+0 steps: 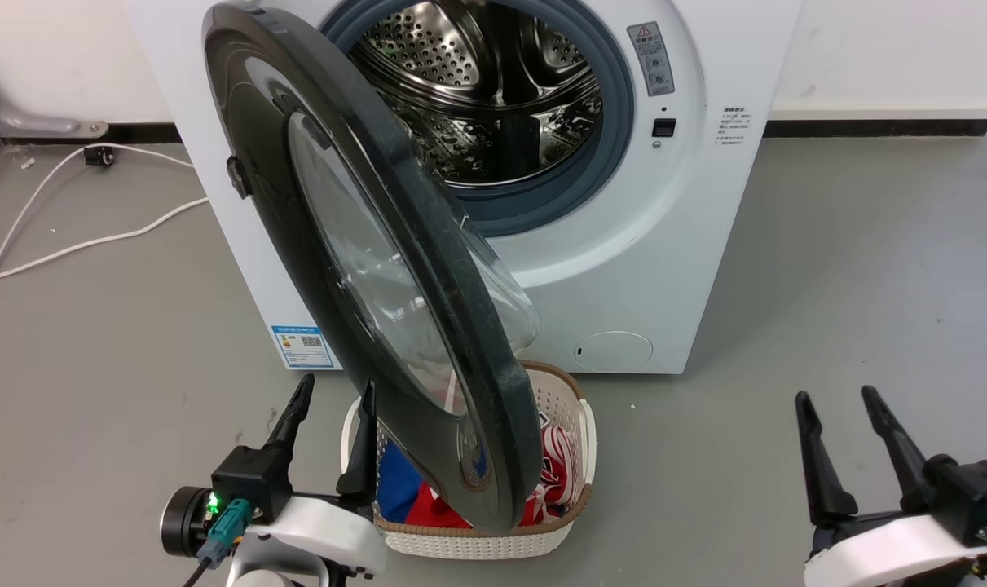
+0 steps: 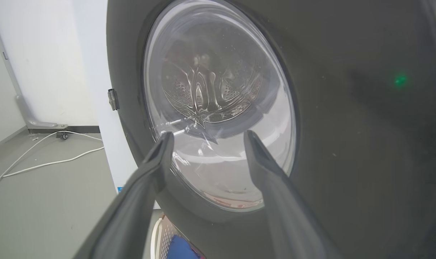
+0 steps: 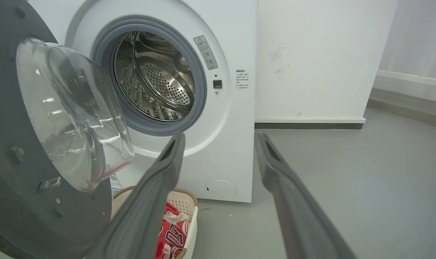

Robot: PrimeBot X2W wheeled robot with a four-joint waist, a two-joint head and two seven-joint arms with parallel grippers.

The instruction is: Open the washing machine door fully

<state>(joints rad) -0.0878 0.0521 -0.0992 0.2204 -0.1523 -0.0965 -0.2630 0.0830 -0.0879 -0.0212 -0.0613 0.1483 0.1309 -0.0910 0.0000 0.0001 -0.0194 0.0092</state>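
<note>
Black and glossy, the washing machine door [image 1: 379,269] stands swung partway out from the white machine [image 1: 705,244], which is against the wall at the far edge of the grey floor [image 1: 868,285]. The door's lower rim hangs over a white basket [image 1: 570,391] of clothes. The left pincer [image 1: 337,387] is spread wide and holds nothing. Its fingers point at the low part of the door's outer face, just beside it; whether they touch cannot be told. The right pincer [image 1: 835,398] is also spread and empty, well apart from the door, near the floor's near right.
</note>
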